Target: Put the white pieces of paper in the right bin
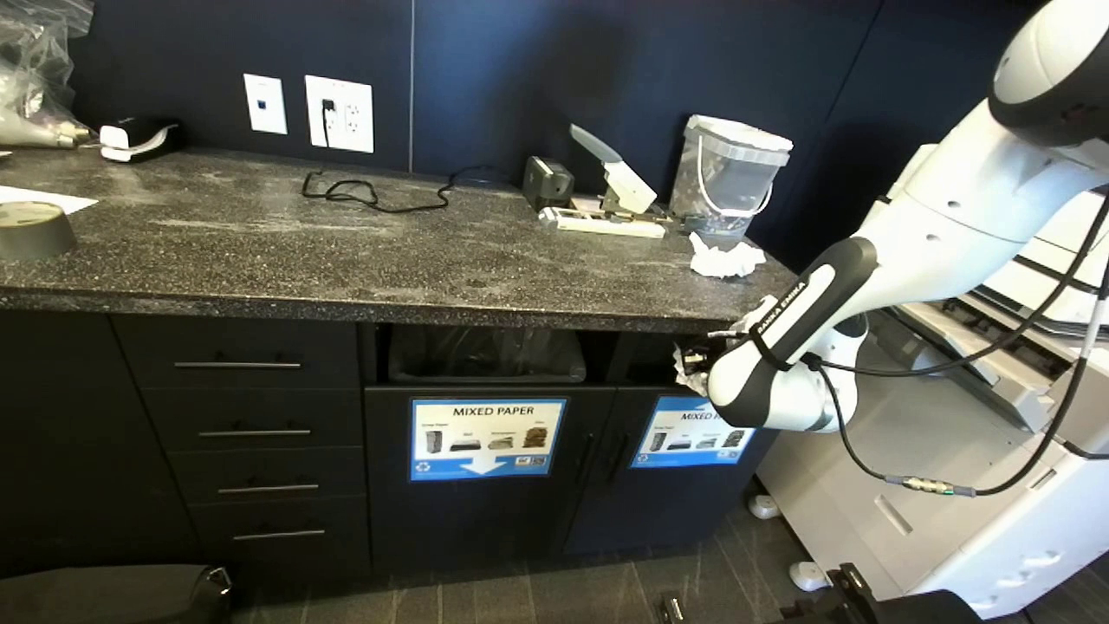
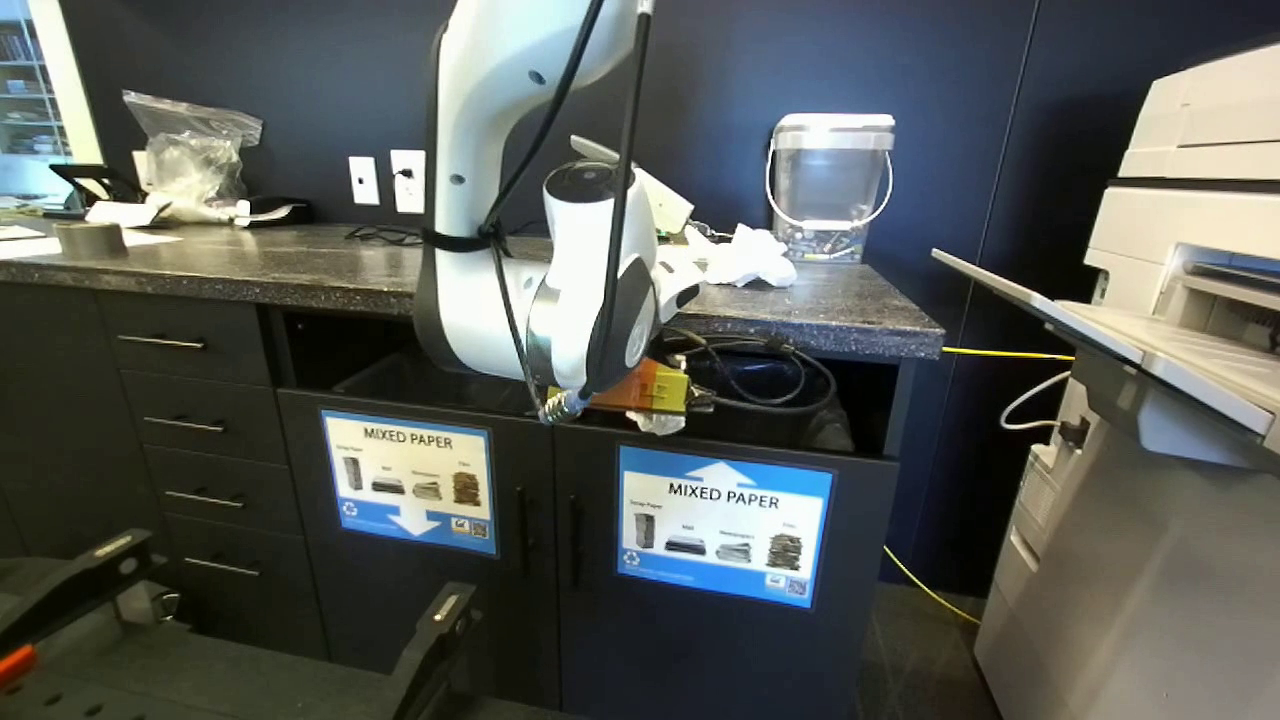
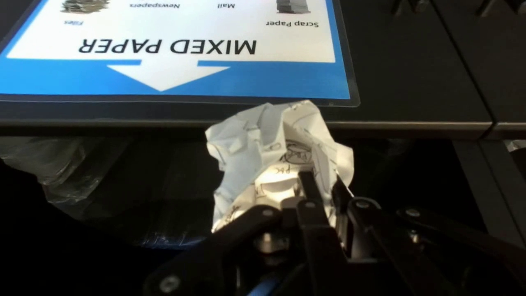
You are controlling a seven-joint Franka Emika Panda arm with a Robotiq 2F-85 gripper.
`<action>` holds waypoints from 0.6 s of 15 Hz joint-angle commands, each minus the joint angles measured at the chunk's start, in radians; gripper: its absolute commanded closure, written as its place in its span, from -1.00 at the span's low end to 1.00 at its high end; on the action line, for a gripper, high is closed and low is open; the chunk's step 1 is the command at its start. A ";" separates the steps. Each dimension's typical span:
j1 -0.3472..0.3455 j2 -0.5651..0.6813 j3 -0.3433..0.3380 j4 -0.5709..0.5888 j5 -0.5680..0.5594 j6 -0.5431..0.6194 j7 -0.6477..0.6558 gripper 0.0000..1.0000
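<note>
The gripper (image 3: 321,181) grasps crumpled paper (image 3: 254,146), apparently over the right bin (image 2: 780,449). Another wad (image 2: 750,260) lies at the gripper's one o'clock.

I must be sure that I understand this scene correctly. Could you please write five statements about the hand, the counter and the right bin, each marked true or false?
1. The hand grips a crumpled white paper. True.
2. The lidded bucket lies on its side. False: the bucket stands upright on the counter.
3. Another paper wad lies on the counter. True.
4. The right bin has a sign titled MIXED PAPER. True.
5. The arrow on that sign points down. False: the arrow points up.
</note>
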 commanded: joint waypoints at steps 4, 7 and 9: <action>-0.006 0.157 -0.017 0.143 -0.065 0.139 0.071 0.78; 0.021 0.224 -0.034 0.206 -0.046 0.185 0.074 0.78; 0.040 0.268 -0.045 0.248 -0.029 0.215 0.075 0.77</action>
